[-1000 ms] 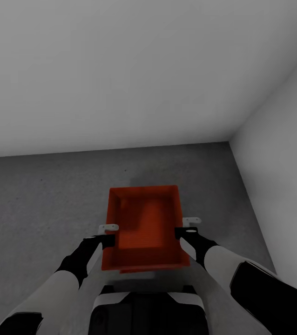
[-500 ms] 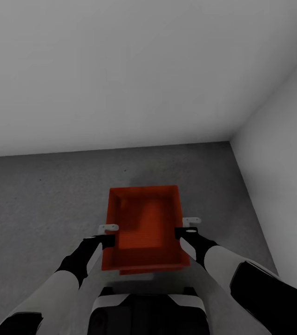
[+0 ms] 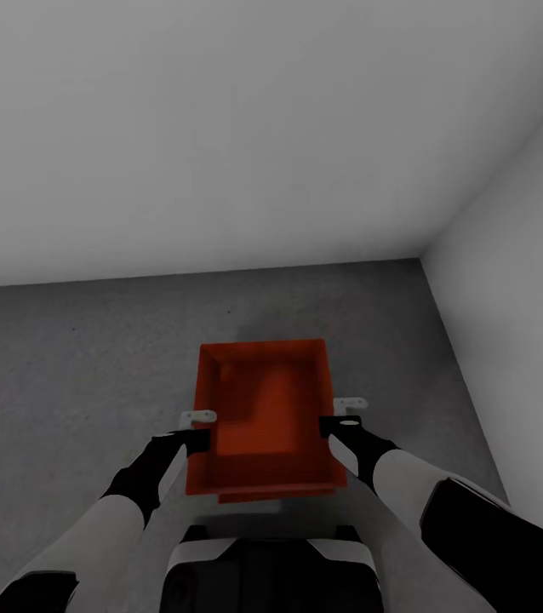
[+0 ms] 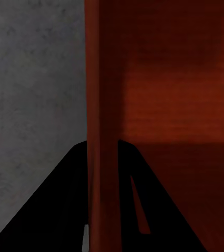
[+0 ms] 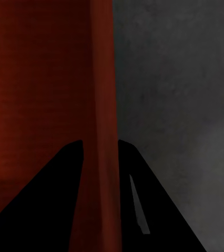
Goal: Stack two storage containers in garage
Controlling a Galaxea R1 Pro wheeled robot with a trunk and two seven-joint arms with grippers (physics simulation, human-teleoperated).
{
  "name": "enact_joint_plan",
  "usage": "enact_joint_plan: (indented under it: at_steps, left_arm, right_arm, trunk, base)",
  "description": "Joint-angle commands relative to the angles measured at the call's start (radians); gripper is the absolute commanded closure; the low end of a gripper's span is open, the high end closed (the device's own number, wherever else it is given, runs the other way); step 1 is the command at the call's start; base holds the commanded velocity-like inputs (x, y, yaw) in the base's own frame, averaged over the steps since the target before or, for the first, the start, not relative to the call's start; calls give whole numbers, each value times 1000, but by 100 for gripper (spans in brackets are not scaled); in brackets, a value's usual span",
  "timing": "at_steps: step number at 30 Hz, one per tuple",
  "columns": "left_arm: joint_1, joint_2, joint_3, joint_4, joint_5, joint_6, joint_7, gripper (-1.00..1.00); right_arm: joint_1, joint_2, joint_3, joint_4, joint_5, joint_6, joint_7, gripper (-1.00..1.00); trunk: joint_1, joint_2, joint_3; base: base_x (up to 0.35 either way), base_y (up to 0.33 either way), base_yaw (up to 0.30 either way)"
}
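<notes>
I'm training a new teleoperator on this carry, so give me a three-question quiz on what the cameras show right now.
1. True or false: the storage container is held by both grippers.
2. Which surface lies around the container? A) light wood planks B) grey concrete floor C) carpet
3. What part of the container does the left gripper straddle?

Key:
1. True: the left gripper and the right gripper each grip a side wall.
2. B
3. Its side wall, one finger inside, one outside.

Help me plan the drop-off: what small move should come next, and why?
Probably back up slightly with both arms held still, to line the held container up over the one beneath. The left claw and right claw each pinch a side wall of the container, held near the corner over the other container.
</notes>
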Motion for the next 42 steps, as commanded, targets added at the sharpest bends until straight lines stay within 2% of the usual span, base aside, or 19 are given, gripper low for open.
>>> enact_joint_plan:
  at_steps: [1,13,36,42]
  left_arm:
    - [1,2,-9,9,11,6,10,100]
    - [1,1,-8,8,12,7,10,100]
    - [1,0,-8,10,12,5,11,100]
    - [1,0,-7,11,12,5,11,100]
  right_arm:
    - [-1,-11,-22,-6,11,7,-4,100]
    - [-1,-11,-22,-6,11,7,-4,100]
    - [-1,-12,-22,-6,10,7,-4,100]
    - [-1,-12,-22,-6,10,7,-4,100]
  trunk:
    - [0,-1,-1]
    - [0,-1,-1]
    - [0,-1,-1]
    - [23,-43,-19]
  base:
    - [0,0,0]
    - [-141,0,0]
    - [-5,0,0]
    - [0,0,0]
